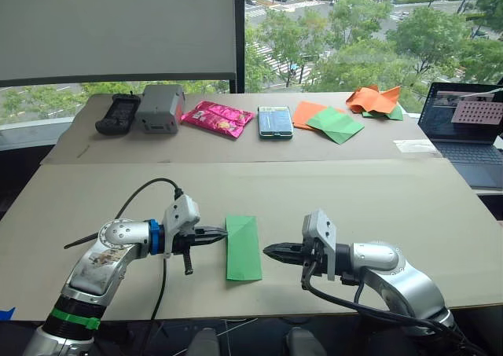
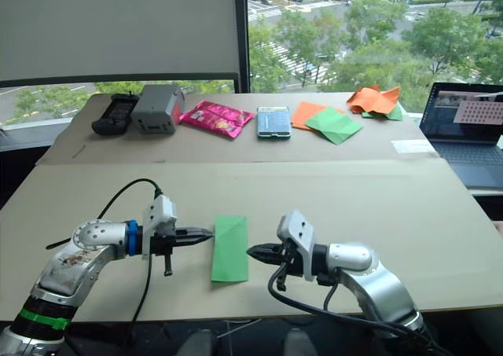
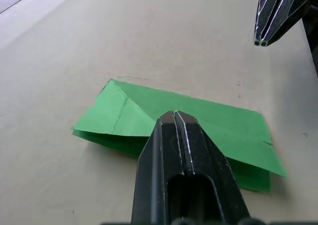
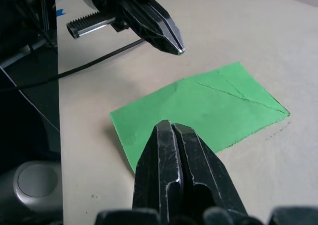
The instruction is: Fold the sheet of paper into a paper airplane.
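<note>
Both grippers have their fingers pressed together on nothing: the left gripper (image 1: 220,233) points its tip at the left long edge of the paper (image 1: 243,247), just beside or touching it, and the right gripper (image 1: 269,251) points at the right long edge, just short of it. The paper lies flat between them as a narrow, creased, layered strip near the table's (image 1: 393,207) front edge. Along the far edge sit a controller (image 1: 118,114), grey box (image 1: 160,108), pink packet (image 1: 218,118), small flat blue box, orange sheets (image 1: 374,98) and a green square (image 1: 336,123), with a laptop (image 1: 462,122) at the right.
</note>
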Motion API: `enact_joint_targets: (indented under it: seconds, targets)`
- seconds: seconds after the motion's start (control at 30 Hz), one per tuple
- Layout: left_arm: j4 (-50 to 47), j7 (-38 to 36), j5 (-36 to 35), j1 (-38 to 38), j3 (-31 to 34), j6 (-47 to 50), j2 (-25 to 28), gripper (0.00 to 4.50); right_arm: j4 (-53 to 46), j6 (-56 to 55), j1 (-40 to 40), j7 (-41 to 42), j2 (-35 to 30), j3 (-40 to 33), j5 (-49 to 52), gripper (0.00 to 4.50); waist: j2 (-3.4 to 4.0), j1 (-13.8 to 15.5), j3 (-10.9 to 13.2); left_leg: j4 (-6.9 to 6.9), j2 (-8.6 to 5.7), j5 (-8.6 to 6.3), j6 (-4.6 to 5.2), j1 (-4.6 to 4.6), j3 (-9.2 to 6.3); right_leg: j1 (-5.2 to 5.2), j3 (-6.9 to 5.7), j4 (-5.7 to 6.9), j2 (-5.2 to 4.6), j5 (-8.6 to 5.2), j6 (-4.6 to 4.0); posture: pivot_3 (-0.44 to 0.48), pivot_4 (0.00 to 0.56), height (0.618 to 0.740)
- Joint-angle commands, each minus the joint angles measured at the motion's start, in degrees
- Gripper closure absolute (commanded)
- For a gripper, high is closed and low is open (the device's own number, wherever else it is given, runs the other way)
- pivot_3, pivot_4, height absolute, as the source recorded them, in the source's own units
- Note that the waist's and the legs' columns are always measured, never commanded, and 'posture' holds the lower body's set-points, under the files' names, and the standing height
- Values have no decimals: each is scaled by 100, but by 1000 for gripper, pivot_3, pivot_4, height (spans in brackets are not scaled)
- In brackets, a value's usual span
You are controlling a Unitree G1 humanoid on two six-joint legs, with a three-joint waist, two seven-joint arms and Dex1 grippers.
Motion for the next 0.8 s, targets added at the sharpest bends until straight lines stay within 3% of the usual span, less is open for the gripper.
enact_joint_targets:
  seconds: [0.03,0.33,0.53,0.8]
  targets:
    - [117,-1,179,-3,-52,-182,86,4500,-264,92,47,-236,69,-146,147,4473,2,5,1,0,0,0,0,0,1,0,0,-2,-1,0,0,0,150,718]
    - [463,37,604,-202,-625,-579,-196,4500,-680,374,397,-488,-47,-483,526,4473,-4,11,6,1,0,0,0,-11,3,2,0,-36,-2,0,0,0,150,718]
    - [544,16,400,-803,-830,-422,-813,4500,-1014,630,452,-624,-125,-790,945,4473,-5,37,8,4,-1,0,0,-24,3,2,0,-35,2,1,0,0,150,718]
    - [1404,13,907,-1367,-1513,-834,-1550,4500,-1125,902,164,-833,-165,-1139,1453,4473,-4,5,8,13,-2,7,11,-27,0,10,0,-23,8,3,4,0,150,718]
